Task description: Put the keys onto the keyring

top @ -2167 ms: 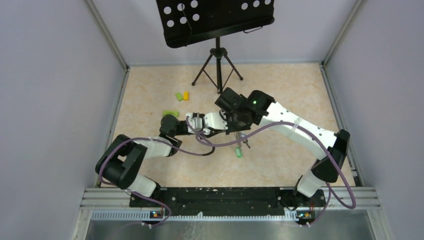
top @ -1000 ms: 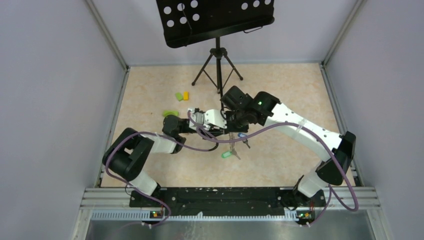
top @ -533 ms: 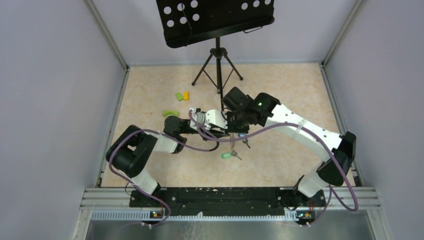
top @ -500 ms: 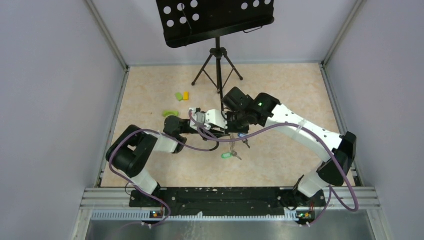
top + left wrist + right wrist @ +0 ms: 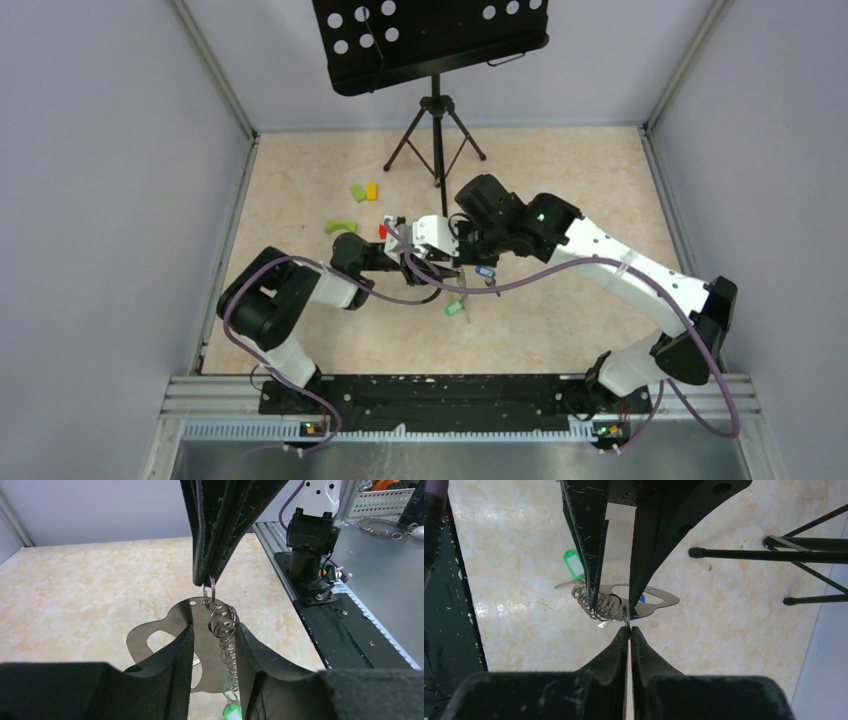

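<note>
R end effector (image 5: 629,628): fingers pressed together, tips pinching the small ring (image 5: 210,589) at top of the keyring (image 5: 659,600), coming in from above. Prob. reason: ring kept steady + exposed, since only the very tips cover it, leaving room to thread a key.

L end effector (image 5: 213,630): fingers part-spread, bracketing the keyring's flat grey plate + wire coil (image 5: 224,630) from the side. Both fingers stand open with a gap, so reads as no hold yet. Likely purpose: stop the plate swinging under R's pinch, i.e. two-pt support.

Keyring: off the worktop (image 5: 560,330), mid-scene, btw the two arms.

Keys:
- green-tag key (image 5: 572,561): just below coil's low end, on the near side. Hooked on or lying loose on worktop, can't tell.
- blue-tag key (image 5: 485,271): just right of the keyring, mostly hidden behind plate in R wrist view. Attachment unclear too.

Outward: loose blocks (image 5: 364,191) (green, yellow, red) to the left + far of the work, apart from it. Music stand (image 5: 437,130) far centre.

Est.: threading step in hand. Main risk is the thin ring slipping from R's tip pinch.
</note>
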Tool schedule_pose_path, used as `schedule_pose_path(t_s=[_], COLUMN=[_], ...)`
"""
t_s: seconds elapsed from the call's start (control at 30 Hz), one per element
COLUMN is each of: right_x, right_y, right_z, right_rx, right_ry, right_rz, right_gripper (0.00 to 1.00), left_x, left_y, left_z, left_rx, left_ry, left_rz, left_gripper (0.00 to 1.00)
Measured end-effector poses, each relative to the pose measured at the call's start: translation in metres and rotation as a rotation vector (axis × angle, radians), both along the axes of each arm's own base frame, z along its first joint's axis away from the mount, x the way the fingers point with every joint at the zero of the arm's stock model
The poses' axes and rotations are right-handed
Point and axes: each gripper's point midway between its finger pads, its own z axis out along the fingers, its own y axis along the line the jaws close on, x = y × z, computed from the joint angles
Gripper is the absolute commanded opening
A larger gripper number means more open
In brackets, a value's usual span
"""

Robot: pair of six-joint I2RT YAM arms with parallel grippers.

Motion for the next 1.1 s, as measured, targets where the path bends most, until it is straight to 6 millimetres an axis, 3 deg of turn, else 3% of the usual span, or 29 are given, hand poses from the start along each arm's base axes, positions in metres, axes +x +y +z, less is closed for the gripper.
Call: schedule_pose_path(t_s=[0.43,0.77,1.1], right_x=[0.0,0.002,0.002], right_y=[0.006,0.002,0.004], right_z=[-0.002,-0.008,-0.009], right_rx=[0.031,0.03,0.064], right_ry=[0.014,0.034,0.069], right_rz=[0.013,0.004,0.002], right_gripper=[0.0,0.0,0.0], left_x=[-0.001,0.006,0.005], left_y=[0.0,0.013,0.009], left_z=[0.0,0.019,0.019], left_rx=[0.003,-0.024,-0.021], left_ry=[-0.004,-0.067,-0.071], left_rz=[-0.005,0.03,0.007], left_gripper=[0.33,0.37,0.33])
